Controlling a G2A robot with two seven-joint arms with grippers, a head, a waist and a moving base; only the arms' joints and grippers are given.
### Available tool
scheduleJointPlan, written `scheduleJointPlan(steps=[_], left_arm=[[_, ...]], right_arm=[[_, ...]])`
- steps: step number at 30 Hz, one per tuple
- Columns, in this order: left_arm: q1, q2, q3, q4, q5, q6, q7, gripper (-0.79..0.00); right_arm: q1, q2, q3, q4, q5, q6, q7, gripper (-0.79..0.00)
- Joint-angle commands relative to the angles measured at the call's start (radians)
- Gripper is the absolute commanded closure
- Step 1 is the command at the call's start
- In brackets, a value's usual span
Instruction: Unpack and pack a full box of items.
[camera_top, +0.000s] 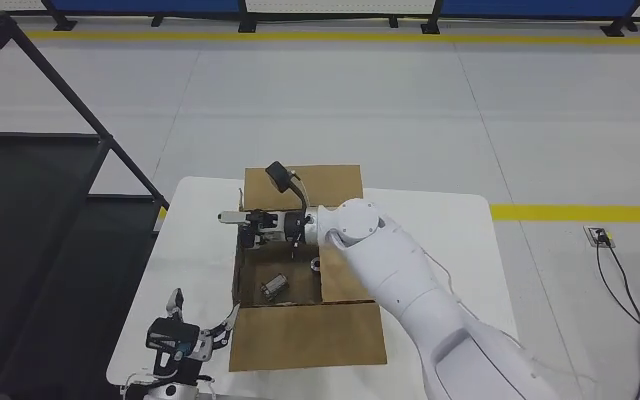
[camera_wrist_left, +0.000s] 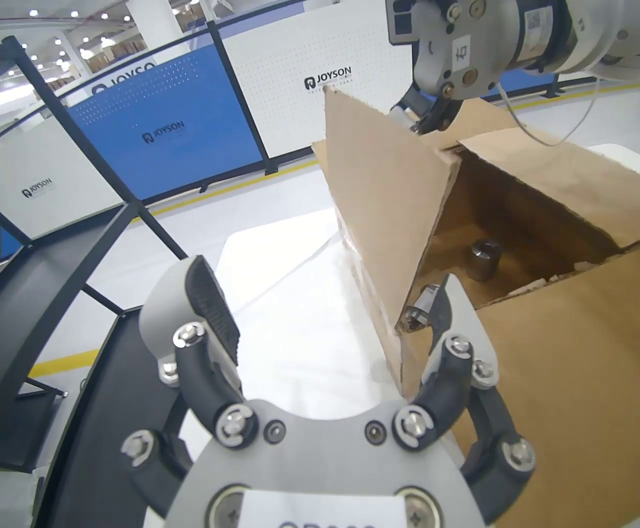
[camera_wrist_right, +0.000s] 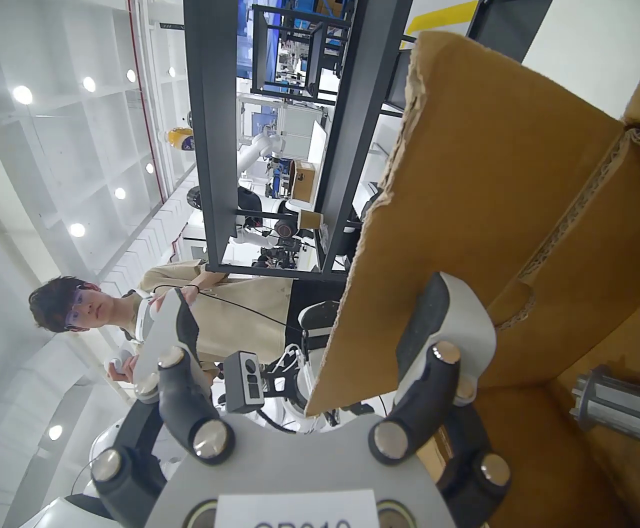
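An open cardboard box (camera_top: 310, 335) stands on the white table (camera_top: 450, 250) with its flaps spread. My right gripper (camera_top: 246, 222) is at the box's left side flap (camera_wrist_right: 475, 175); it is open, and the flap's edge passes between its fingers (camera_wrist_right: 440, 320). The same gripper (camera_wrist_left: 432, 117) appears above that upright flap (camera_wrist_left: 380, 190) in the left wrist view. Inside the box lie a metal cylinder (camera_wrist_left: 484, 260) and a second metal part (camera_top: 273, 289). My left gripper (camera_wrist_left: 330, 320) is open and holds nothing, low beside the box's near left corner (camera_top: 203, 312).
A black metal frame (camera_top: 60, 200) stands close to the table's left edge, right beside my left arm (camera_wrist_left: 75, 300). The box's near flap (camera_wrist_left: 550, 375) lies flat toward the table's front. Bare table shows on the right.
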Motion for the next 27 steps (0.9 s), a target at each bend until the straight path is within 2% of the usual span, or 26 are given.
scheduleJointPlan(steps=[1,8,15,21,27], left_arm=[[-0.033,-0.004,0.019,0.004,0.002,0.017,-0.032,-0.785],[-0.093,-0.018,0.046,0.022,-0.035,0.098,-0.094,-0.785],[-0.044,-0.023,-0.019,0.023,-0.115,0.144,-0.066,-0.785],[-0.041,-0.023,-0.077,0.078,-0.173,0.111,-0.071,-0.785],[-0.058,-0.024,-0.085,0.132,-0.174,0.079,-0.080,-0.785]], right_arm=[[0.003,-0.009,-0.005,0.006,-0.008,-0.002,-0.007,-0.785],[0.011,-0.028,-0.007,0.034,-0.014,-0.020,0.025,-0.785],[0.023,-0.017,0.021,0.061,-0.004,-0.095,0.054,-0.785],[0.053,0.035,0.061,0.129,-0.019,-0.185,-0.031,-0.785],[0.103,0.122,0.090,0.241,-0.042,-0.218,0.004,-0.785]])
